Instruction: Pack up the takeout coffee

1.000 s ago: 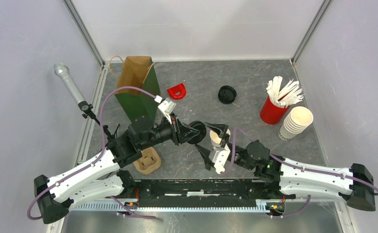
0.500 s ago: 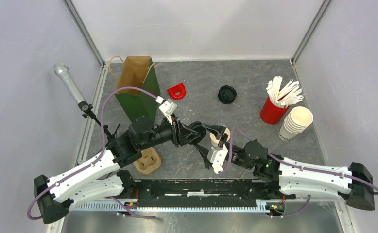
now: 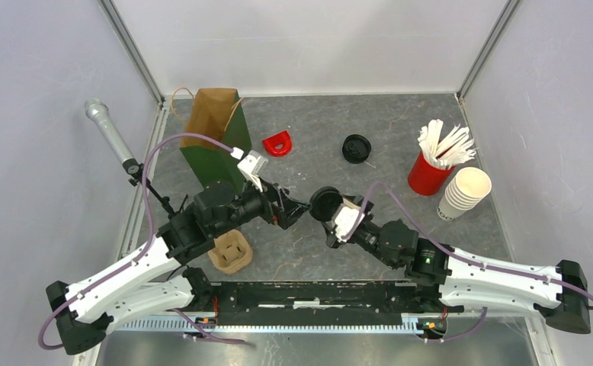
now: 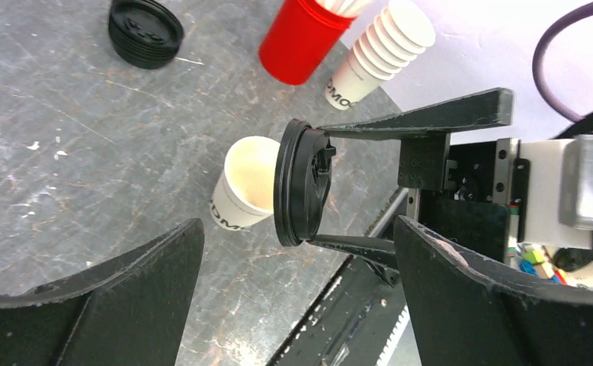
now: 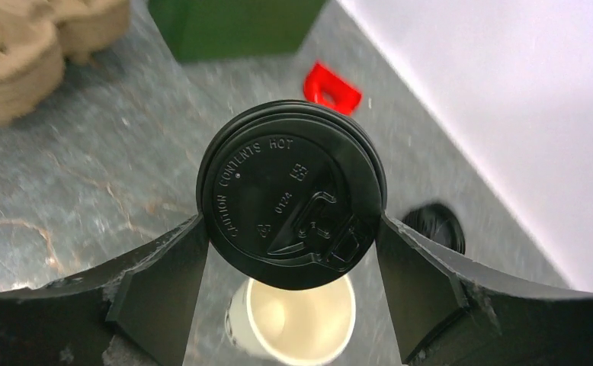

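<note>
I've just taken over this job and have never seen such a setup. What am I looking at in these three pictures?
The machine is two robot arms, the left arm and the right arm, bolted at the near edge of the table. Each ends in a two-finger pincer. The wide picture looks down from above and behind them. The other two come from a camera on each wrist.

On the table are a bag, a carrier, a red piece, a lid stack, a red cup of white sticks and a cup stack. A microphone stands at the left.

The right pincer grips a black lid by its rim, near an open cup and not yet on it. The left pincer is open and empty.
</note>
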Robot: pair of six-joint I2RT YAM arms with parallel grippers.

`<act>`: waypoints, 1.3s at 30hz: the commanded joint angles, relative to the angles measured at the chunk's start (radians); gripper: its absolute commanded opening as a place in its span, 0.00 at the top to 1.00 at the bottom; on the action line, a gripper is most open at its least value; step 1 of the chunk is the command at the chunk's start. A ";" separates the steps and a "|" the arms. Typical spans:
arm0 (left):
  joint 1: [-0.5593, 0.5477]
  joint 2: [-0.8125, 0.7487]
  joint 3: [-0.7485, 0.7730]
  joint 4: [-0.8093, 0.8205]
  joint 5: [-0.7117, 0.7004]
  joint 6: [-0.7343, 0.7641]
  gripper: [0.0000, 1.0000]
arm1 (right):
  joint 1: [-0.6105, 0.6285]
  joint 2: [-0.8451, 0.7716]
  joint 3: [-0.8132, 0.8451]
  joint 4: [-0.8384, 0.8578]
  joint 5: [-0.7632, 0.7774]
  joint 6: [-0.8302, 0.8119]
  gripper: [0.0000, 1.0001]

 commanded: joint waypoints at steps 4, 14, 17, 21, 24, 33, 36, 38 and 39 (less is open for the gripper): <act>0.002 0.073 0.072 -0.060 -0.098 0.051 0.00 | -0.062 0.066 0.152 -0.467 0.238 0.373 0.14; 0.071 0.290 0.092 0.040 0.049 -0.125 0.11 | -0.328 0.146 0.256 -0.616 -0.085 0.436 0.17; 0.094 0.321 0.067 0.119 0.091 -0.161 0.12 | -0.343 0.166 0.272 -0.614 -0.124 0.442 0.16; 0.103 0.363 0.060 0.156 0.121 -0.171 0.14 | -0.353 0.218 0.325 -0.640 -0.165 0.445 0.17; 0.115 0.394 0.047 0.191 0.137 -0.185 0.15 | -0.358 0.258 0.359 -0.665 -0.175 0.443 0.16; 0.154 0.455 -0.027 0.313 0.206 -0.246 0.20 | -0.367 0.313 0.410 -0.722 -0.168 0.451 0.14; 0.156 0.475 -0.033 0.332 0.210 -0.245 0.22 | -0.369 0.320 0.412 -0.727 -0.173 0.452 0.14; 0.156 0.490 -0.037 0.351 0.219 -0.249 0.23 | -0.370 0.325 0.410 -0.729 -0.175 0.451 0.13; 0.156 0.501 -0.037 0.359 0.224 -0.251 0.24 | -0.370 0.328 0.410 -0.729 -0.180 0.451 0.13</act>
